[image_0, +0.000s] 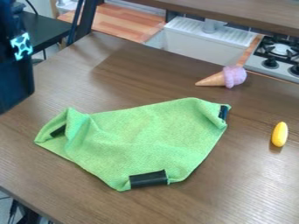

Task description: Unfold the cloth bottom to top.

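One green cloth (pixel 143 135), apparently microfibre, lies rumpled on the wood-grain worktop (pixel 257 188), its left and right corners turned inward and a black tab (pixel 148 179) at its near edge. Light and limp, it should lift easily if taken by a single layer near that tab, though it could bunch. A black robot arm (pixel 15 78) stands at upper left; whether its hand is spread or pressed together, one cannot tell.

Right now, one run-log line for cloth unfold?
arm: upper left, off cloth | cloth: on table, ends curled over, not fully unfolded | toy ice cream: beyond cloth | yellow toy: right
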Available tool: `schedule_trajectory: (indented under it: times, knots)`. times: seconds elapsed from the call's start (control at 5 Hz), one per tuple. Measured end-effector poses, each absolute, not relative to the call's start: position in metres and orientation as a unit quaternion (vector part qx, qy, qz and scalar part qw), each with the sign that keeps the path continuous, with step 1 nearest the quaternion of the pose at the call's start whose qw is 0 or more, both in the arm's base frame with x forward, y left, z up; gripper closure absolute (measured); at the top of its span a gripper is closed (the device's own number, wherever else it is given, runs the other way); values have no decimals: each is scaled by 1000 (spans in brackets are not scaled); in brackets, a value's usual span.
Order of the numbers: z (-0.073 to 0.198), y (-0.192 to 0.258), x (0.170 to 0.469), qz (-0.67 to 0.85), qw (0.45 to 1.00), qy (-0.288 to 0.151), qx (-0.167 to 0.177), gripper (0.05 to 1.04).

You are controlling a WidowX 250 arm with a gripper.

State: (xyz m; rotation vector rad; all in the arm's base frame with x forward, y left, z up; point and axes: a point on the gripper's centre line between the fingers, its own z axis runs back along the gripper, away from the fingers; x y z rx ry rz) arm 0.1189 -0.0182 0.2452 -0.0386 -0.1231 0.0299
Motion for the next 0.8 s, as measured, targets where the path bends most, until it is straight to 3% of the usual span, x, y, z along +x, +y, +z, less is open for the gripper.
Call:
schedule_trajectory:
  times: [0.2,0.4,0.6,0.8]
  knots:
    - [243,-18,119,18,998,-61,-15,83]
    - [218,-52,139,-33,995,-76,48,83]
    - [202,-64,147,-71,987,-114,88,83]
    - [211,-14,138,-105,972,-178,115,83]
